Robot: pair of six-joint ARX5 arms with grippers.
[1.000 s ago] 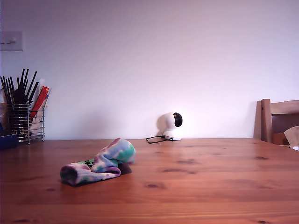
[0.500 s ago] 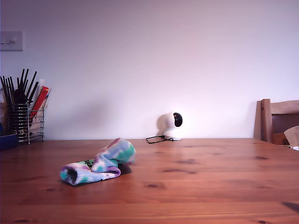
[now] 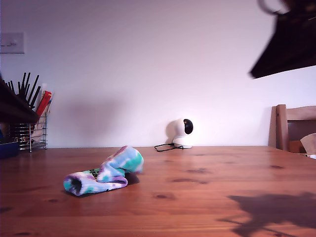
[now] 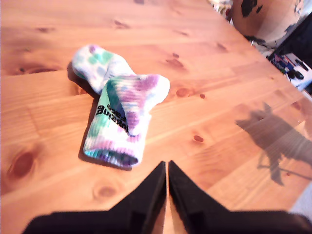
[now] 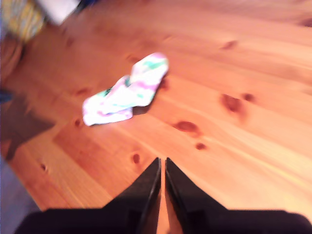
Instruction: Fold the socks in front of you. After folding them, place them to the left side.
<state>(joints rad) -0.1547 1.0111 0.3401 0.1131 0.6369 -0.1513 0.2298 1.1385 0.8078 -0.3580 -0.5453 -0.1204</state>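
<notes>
Wooden table (image 3: 207,192); tie-dye socks (image 3: 101,173)

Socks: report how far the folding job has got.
Done: the tie-dye socks look bundled together on the wooden table, toward the exterior view's left. In hand: nothing; my first gripper and my second gripper hang shut above the table, apart from the bundle. Left: whether the fold and the placement count as finished I cannot tell; if not, tidy and shift them.

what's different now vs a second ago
Two dark arm parts have come into the exterior view: one at its upper right, one at its left edge, and a shadow now lies on the table at its lower right. Nothing was grasped; both tools look shut, off the socks. The socks, white camera and utensil rack stayed put.
</notes>
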